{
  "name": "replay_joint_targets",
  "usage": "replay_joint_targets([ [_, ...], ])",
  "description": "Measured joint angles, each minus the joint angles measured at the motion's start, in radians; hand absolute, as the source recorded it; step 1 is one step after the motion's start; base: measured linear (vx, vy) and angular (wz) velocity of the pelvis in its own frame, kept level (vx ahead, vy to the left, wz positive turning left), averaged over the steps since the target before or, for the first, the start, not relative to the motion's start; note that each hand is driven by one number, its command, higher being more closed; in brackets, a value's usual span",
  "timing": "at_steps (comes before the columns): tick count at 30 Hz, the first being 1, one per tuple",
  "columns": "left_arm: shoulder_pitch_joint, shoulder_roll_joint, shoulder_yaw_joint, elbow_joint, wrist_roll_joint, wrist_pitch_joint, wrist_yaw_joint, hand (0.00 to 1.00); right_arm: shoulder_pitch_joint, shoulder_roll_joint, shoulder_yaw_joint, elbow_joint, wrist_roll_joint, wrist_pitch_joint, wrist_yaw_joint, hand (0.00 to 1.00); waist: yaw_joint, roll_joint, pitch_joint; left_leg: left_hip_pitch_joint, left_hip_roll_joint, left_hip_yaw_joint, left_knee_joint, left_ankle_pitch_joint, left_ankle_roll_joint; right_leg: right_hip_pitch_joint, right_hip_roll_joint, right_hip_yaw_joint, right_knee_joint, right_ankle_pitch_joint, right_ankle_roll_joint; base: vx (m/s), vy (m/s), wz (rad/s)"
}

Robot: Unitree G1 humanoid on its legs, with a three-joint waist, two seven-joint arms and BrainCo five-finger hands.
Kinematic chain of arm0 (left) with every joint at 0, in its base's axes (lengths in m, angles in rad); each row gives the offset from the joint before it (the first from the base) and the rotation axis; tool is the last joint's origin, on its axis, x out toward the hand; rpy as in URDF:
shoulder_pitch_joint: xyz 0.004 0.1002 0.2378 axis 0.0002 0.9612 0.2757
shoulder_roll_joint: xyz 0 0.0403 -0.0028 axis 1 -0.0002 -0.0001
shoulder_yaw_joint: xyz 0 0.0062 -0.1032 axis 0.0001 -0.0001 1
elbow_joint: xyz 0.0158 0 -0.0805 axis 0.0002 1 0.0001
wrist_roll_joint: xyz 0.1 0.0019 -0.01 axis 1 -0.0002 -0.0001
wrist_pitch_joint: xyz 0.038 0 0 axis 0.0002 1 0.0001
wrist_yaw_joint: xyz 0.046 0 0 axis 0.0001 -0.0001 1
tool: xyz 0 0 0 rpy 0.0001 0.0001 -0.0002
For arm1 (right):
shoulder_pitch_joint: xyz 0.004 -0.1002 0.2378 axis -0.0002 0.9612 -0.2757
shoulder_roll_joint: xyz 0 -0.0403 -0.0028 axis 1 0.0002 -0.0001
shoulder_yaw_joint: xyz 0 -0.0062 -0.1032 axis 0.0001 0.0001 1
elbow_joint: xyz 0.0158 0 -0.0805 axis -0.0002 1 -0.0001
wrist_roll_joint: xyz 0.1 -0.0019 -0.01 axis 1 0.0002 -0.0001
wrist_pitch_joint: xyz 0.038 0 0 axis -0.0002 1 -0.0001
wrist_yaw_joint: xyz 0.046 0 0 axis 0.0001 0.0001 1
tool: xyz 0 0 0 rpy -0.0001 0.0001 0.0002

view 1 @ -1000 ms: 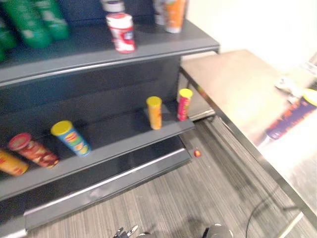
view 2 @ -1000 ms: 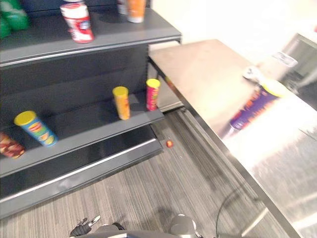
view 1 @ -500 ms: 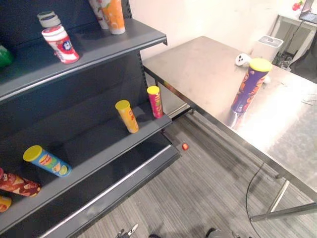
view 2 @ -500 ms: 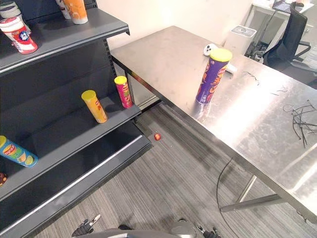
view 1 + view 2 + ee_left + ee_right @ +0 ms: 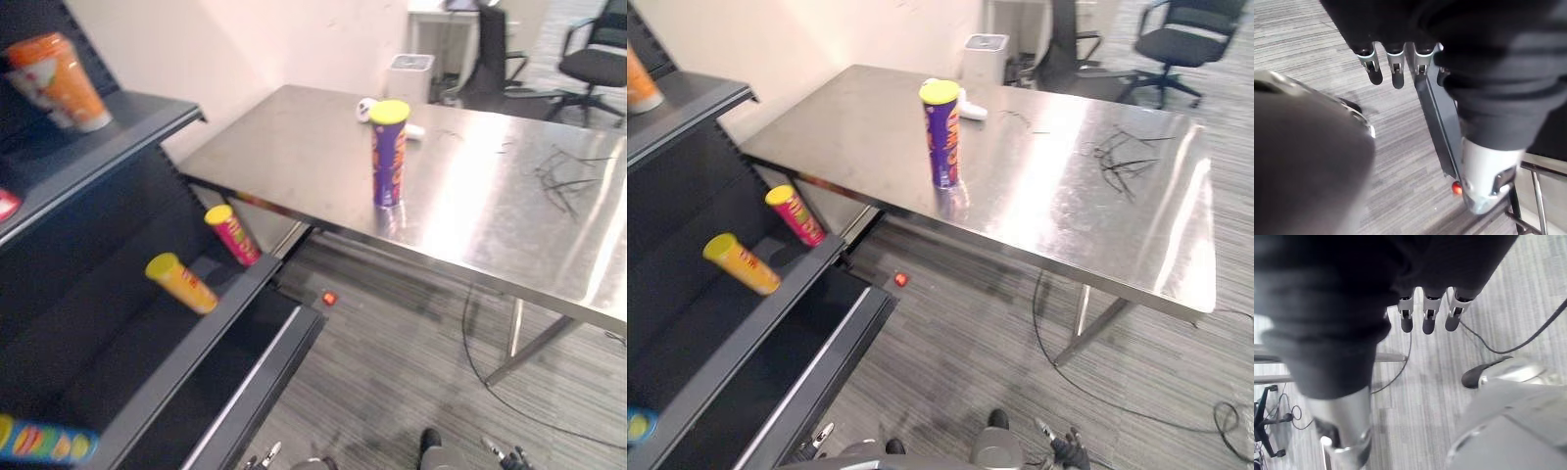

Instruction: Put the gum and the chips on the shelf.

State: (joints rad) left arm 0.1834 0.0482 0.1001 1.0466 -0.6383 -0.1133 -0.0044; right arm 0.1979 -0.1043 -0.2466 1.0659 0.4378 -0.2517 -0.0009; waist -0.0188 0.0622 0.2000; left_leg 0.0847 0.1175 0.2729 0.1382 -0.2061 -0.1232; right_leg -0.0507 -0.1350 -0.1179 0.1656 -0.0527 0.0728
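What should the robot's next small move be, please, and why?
Probably step toward the steel table and raise the right hand toward the purple chips can: it stands upright there, a small white item behind it, while that hand and the left hand hang open and empty.

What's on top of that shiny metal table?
A purple chips can with a yellow lid stands upright on the table. Behind it lies a small white object, partly covered by the can. Thin dark wires lie farther along.

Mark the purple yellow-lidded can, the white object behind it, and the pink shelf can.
Purple yellow-lidded can (image 5: 941,142): right eye view, mid-body.
White object (image 5: 972,111): right eye view, its middle.
Pink can (image 5: 235,240): left eye view, mid-body.
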Motion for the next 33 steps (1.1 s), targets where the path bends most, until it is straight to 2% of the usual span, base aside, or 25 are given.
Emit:
replay_joint_targets([
  [2, 0.017, -0.011, 0.031, -0.016, -0.023, -0.005, 0.0, 0.0, 0.001, 0.01, 0.03, -0.005, 0.005, -0.005, 0.017, 0.0, 0.007, -0.005, 0.005, 0.013, -0.009, -0.023, 0.017, -0.022, -0.006, 0.002, 0.016, 0.046, -0.014, -0.013, 0.009, 0.12, 0.114, -0.64],
  [3, 0.018, -0.017, 0.044, -0.014, -0.025, -0.008, -0.003, 0.0, 0.002, 0.01, 0.039, -0.022, 0.005, -0.019, 0.032, 0.0, 0.01, -0.001, 0.004, 0.015, -0.016, -0.045, 0.041, -0.02, 0.011, 0.001, 0.026, 0.065, -0.025, -0.007, 0.011, 0.18, 0.077, -0.67],
  [5, 0.015, -0.018, 0.048, -0.015, -0.028, -0.017, -0.005, 0.0, -0.001, 0.013, 0.053, -0.03, 0.002, -0.047, 0.034, 0.0, 0.023, -0.014, 0.006, 0.002, -0.03, -0.097, 0.105, -0.01, 0.025, 0.005, 0.029, 0.107, -0.029, 0.003, 0.019, 0.19, 0.027, -0.64],
  [8, 0.013, -0.013, 0.045, 0.0, -0.016, -0.033, -0.007, 0.0, 0.001, 0.027, 0.057, -0.026, -0.007, -0.083, 0.031, 0.0, 0.019, -0.029, -0.008, 0.013, -0.04, -0.12, 0.106, -0.01, 0.025, 0.032, 0.026, 0.123, -0.078, 0.018, 0.037, 0.13, 0.02, -0.23],
  [9, 0.005, -0.009, 0.043, 0.011, -0.007, -0.034, -0.008, 0.0, 0.001, 0.031, 0.06, -0.018, 0.003, -0.081, 0.041, 0.0, 0.019, -0.025, -0.015, 0.028, -0.046, -0.118, 0.092, -0.011, 0.026, 0.038, 0.024, 0.123, -0.09, 0.024, 0.044, 0.13, 0.062, -0.12],
  [10, 0.002, -0.009, 0.044, 0.019, -0.007, -0.035, -0.008, 0.0, 0.0, 0.031, 0.059, -0.011, 0.005, -0.081, 0.047, 0.0, 0.02, -0.037, -0.013, 0.03, -0.048, -0.118, 0.086, -0.011, 0.026, 0.038, 0.023, 0.124, -0.095, 0.026, 0.044, 0.11, 0.06, -0.14],
  [11, -0.003, -0.005, 0.044, 0.028, -0.007, -0.034, -0.011, 0.0, -0.001, 0.032, 0.06, 0.0, 0.013, -0.081, 0.06, 0.0, 0.021, -0.031, -0.018, 0.042, -0.053, -0.119, 0.071, -0.011, 0.026, 0.04, 0.021, 0.124, -0.097, 0.027, 0.045, 0.08, 0.054, -0.1],
  [13, -0.003, 0.003, 0.044, 0.03, -0.008, -0.032, -0.025, 0.0, -0.002, 0.034, 0.059, 0.018, 0.049, -0.083, 0.07, 0.0, 0.022, -0.045, -0.018, 0.058, -0.061, -0.121, 0.049, -0.011, 0.027, 0.045, 0.017, 0.119, -0.102, 0.034, 0.047, 0.07, 0.062, -0.08],
  [16, -0.009, 0.015, 0.042, 0.051, -0.007, -0.031, -0.044, 0.0, -0.006, 0.039, 0.06, 0.033, 0.075, -0.098, 0.052, 0.0, 0.022, -0.054, -0.024, 0.059, -0.067, -0.124, 0.038, -0.016, 0.041, 0.06, 0.014, 0.101, -0.142, 0.066, 0.044, 0.01, 0.059, -0.05],
  [19, -0.013, 0.029, 0.04, 0.057, 0.01, -0.031, -0.045, 0.0, -0.023, 0.054, 0.059, 0.018, 0.092, -0.131, 0.002, 0.0, 0.025, -0.068, -0.029, 0.048, -0.083, -0.125, 0.039, -0.023, 0.053, 0.073, 0.001, 0.091, -0.197, 0.108, 0.047, -0.05, 0.078, -0.08],
  [21, -0.012, 0.049, 0.021, 0.041, 0.066, -0.031, -0.04, 0.0, -0.028, 0.071, 0.053, -0.118, 0.093, -0.15, -0.077, 0.0, 0.025, -0.082, -0.031, 0.034, -0.095, -0.136, 0.04, -0.026, 0.061, 0.068, -0.016, 0.069, -0.212, 0.117, 0.053, -0.1, 0.041, -0.01],
  [23, -0.008, 0.056, 0.003, 0.021, 0.076, -0.03, -0.035, 0.0, -0.029, 0.073, 0.052, -0.234, 0.089, -0.156, -0.127, 0.0, 0.026, -0.086, -0.033, 0.02, -0.097, -0.146, 0.04, -0.037, 0.08, 0.052, -0.016, 0.065, -0.215, 0.121, 0.059, -0.09, 0.014, -0.01],
  [25, -0.001, 0.071, -0.014, -0.02, 0.113, -0.029, -0.025, 0.0, -0.049, 0.073, 0.052, -0.426, 0.063, -0.157, -0.206, 0.0, 0.028, -0.1, -0.031, -0.008, -0.096, -0.147, 0.039, -0.042, 0.087, 0.017, -0.015, 0.06, -0.217, 0.141, 0.055, -0.12, 0.003, -0.02],
  [27, 0.009, 0.078, -0.016, -0.045, 0.114, -0.028, -0.017, 0.0, -0.051, 0.072, 0.048, -0.565, 0.028, -0.163, -0.237, 0.0, 0.037, -0.11, -0.025, -0.022, -0.093, -0.147, 0.039, -0.047, 0.094, 0.0, -0.01, 0.06, -0.218, 0.152, 0.055, -0.14, -0.032, -0.03],
  [30, 0.025, 0.084, -0.012, -0.075, 0.137, -0.027, -0.006, 0.0, -0.043, 0.071, 0.011, -0.749, -0.01, -0.17, -0.234, 0.0, 0.051, -0.122, -0.02, -0.038, -0.087, -0.147, 0.041, -0.049, 0.094, -0.016, -0.004, 0.059, -0.221, 0.165, 0.051, -0.12, -0.048, -0.03],
  [33, 0.052, 0.086, -0.01, -0.098, 0.145, -0.015, -0.003, 0.0, -0.014, 0.065, -0.017, -0.9, -0.014, -0.175, -0.204, 0.0, 0.047, -0.124, -0.018, -0.048, -0.079, -0.145, 0.048, -0.052, 0.089, -0.017, 0.0, 0.062, -0.232, 0.164, 0.046, -0.1, -0.058, -0.06],
])
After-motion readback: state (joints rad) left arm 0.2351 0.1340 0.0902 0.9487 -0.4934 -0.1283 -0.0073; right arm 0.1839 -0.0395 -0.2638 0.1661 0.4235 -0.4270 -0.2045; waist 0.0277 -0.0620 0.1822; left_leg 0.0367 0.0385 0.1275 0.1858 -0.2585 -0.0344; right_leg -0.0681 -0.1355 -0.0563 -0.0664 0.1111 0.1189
